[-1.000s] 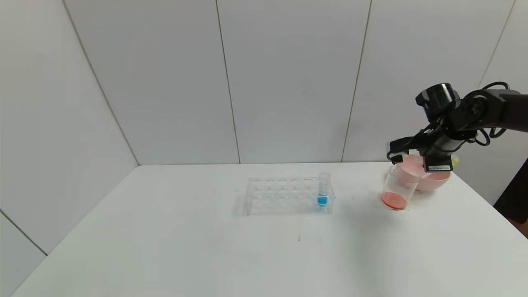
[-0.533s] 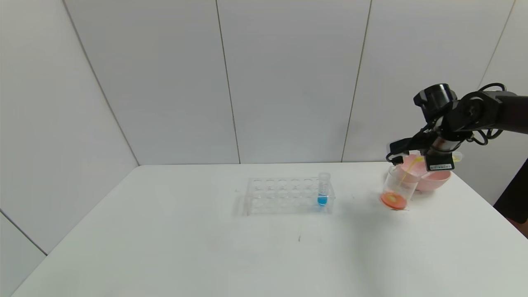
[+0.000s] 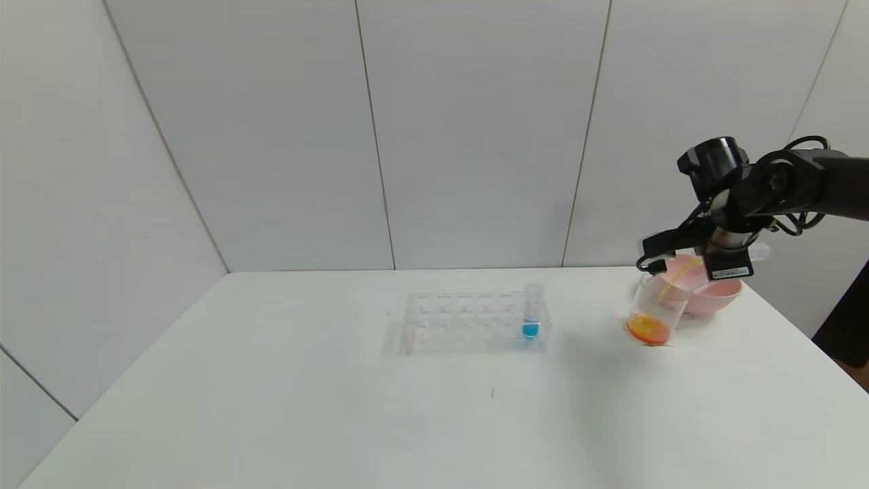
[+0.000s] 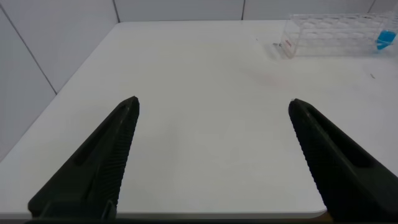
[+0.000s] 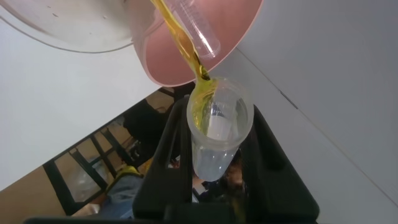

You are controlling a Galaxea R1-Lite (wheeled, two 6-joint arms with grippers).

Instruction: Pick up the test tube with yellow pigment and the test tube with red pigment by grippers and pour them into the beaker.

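Fingers of my right gripper (image 5: 214,165) are clamped on the test tube with yellow pigment (image 5: 217,134), tipped mouth-down over the beaker (image 3: 655,309) at the far right of the table (image 3: 339,407), and a thin yellow stream (image 3: 672,282) runs from its lip into the orange-red liquid pooled at the beaker's bottom. I judge the tube light, stiff, smooth and easy to crack, so a firm hold around its middle, well clear of the wet mouth, suits it best; squeezing harder risks breaking it, and a looser hold would let it slide. Just behind the beaker, touching or nearly so, sits a pink bowl (image 3: 713,295), with what I take for the emptied test tube with red pigment (image 5: 196,31) lying in it. That bowl is the nearest thing my wrist could knock. Well apart toward the middle of the table stands a clear rack (image 3: 472,322) with a blue-tipped tube (image 3: 531,314) upright at its right end. My left gripper (image 4: 214,155) hangs spread wide and empty above the table's near left part, out of the way
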